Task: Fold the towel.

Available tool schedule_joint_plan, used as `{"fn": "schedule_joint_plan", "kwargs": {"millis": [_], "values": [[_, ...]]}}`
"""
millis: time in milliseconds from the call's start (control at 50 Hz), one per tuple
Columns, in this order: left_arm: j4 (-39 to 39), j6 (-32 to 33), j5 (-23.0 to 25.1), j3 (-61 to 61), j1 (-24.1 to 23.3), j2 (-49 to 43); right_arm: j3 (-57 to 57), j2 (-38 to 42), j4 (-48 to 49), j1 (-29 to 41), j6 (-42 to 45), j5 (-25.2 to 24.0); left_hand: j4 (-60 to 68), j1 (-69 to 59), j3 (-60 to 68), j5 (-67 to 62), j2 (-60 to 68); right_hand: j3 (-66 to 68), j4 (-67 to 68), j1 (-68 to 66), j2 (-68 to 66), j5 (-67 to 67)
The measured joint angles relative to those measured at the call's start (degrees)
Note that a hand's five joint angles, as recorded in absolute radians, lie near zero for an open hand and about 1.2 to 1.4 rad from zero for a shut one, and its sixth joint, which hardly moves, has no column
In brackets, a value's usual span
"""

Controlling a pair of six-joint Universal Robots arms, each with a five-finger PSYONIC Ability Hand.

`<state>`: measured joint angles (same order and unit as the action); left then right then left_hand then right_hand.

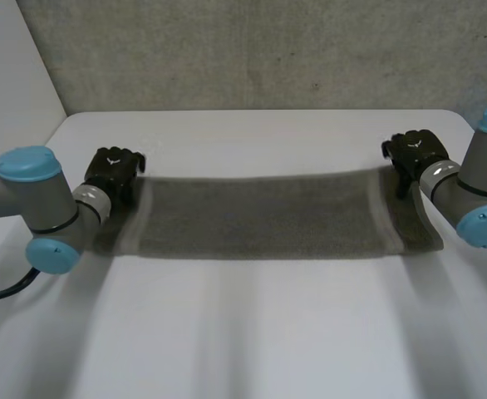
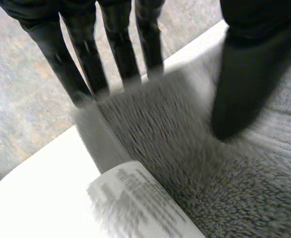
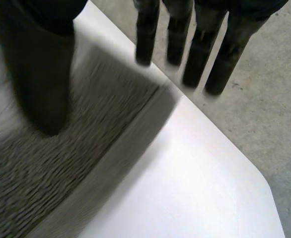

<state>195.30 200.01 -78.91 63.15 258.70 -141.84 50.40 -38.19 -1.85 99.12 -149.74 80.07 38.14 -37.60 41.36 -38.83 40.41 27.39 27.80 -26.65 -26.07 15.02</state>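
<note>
Towel stretched across the table, one hand at each far corner.

Nearest you, in the lower frame, the white table (image 1: 252,332) lies bare. Across the middle of the frame the grey towel (image 1: 260,216) is spread as a long band from left to right. At its far left corner your left hand (image 1: 115,173) pinches the cloth. In the left wrist view its straight fingers (image 2: 93,64) go behind the towel's edge and the thumb (image 2: 240,89) presses on top (a white label (image 2: 140,203) sits on the towel's edge, on the palm side of the fingertips). At the far right corner the right hand (image 1: 415,154) is over the towel's end, and you cannot tell whether it grips. Beyond, in the upper frame, stands a grey wall (image 1: 268,58).
</note>
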Motion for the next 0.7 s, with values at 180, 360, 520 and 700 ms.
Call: {"fn": "schedule_joint_plan", "kwargs": {"millis": [180,360,520,700], "values": [[-2.69,0.67,-2.33,-0.31,-2.00,1.30,-0.70,0.52,0.23,1.33,-0.08,4.99,-23.09,22.28,-26.84,26.39,-25.64,-13.48,-13.27,13.05,11.96,-11.87],[-5.16,-0.95,-7.32,9.76,-2.17,14.44,12.13,-11.46,-0.04,2.89,-0.36,6.93,-23.10,22.46,-26.92,26.50,-25.77,-13.48,-13.27,13.08,11.96,-11.87],[0.24,-7.45,-7.73,25.05,-2.20,27.19,27.78,-22.82,-0.51,2.55,-1.00,6.83,-23.10,22.53,-27.17,26.52,-25.78,-13.48,-13.27,13.23,11.96,-11.87],[12.45,-14.23,-7.57,36.21,-2.20,32.60,37.64,-24.49,1.79,0.44,-1.39,5.22,-23.10,22.55,-27.19,26.51,-25.78,-12.54,-12.55,11.55,11.11,-10.27]]}}
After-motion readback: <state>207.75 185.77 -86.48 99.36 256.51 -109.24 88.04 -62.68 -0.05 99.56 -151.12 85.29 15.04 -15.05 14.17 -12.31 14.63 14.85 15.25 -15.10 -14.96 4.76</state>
